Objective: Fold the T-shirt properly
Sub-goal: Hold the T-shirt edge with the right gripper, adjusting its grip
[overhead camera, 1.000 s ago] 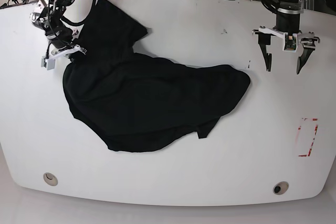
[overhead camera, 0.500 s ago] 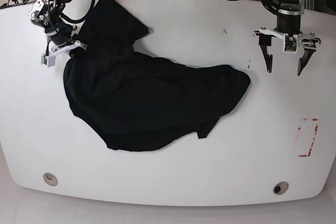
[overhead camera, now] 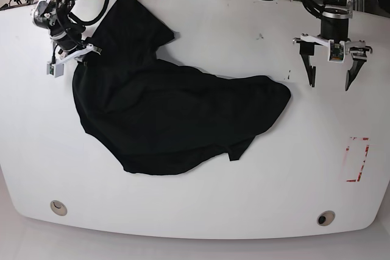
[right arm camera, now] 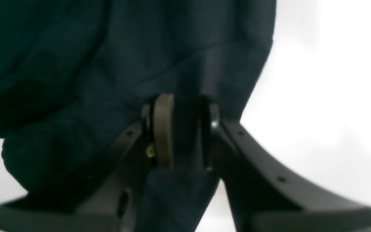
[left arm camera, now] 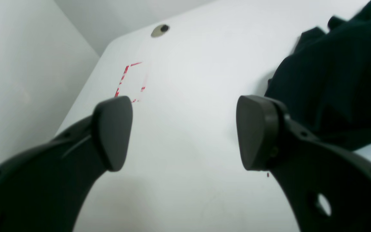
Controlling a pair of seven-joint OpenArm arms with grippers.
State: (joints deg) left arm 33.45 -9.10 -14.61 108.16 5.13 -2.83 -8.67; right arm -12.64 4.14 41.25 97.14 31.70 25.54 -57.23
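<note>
No readable text, label, brand or number shows in any view; the only marking is a red dashed rectangle outline (overhead camera: pixel 358 159) on the white table (overhead camera: pixel 244 193), carrying no letters

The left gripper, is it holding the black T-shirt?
No, the left gripper hangs open over bare white table, apart from the T-shirt.

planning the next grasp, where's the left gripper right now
In the base view the left gripper hangs open over bare white table at the upper right, clear of the black T-shirt and above the red dashed marking.
</note>
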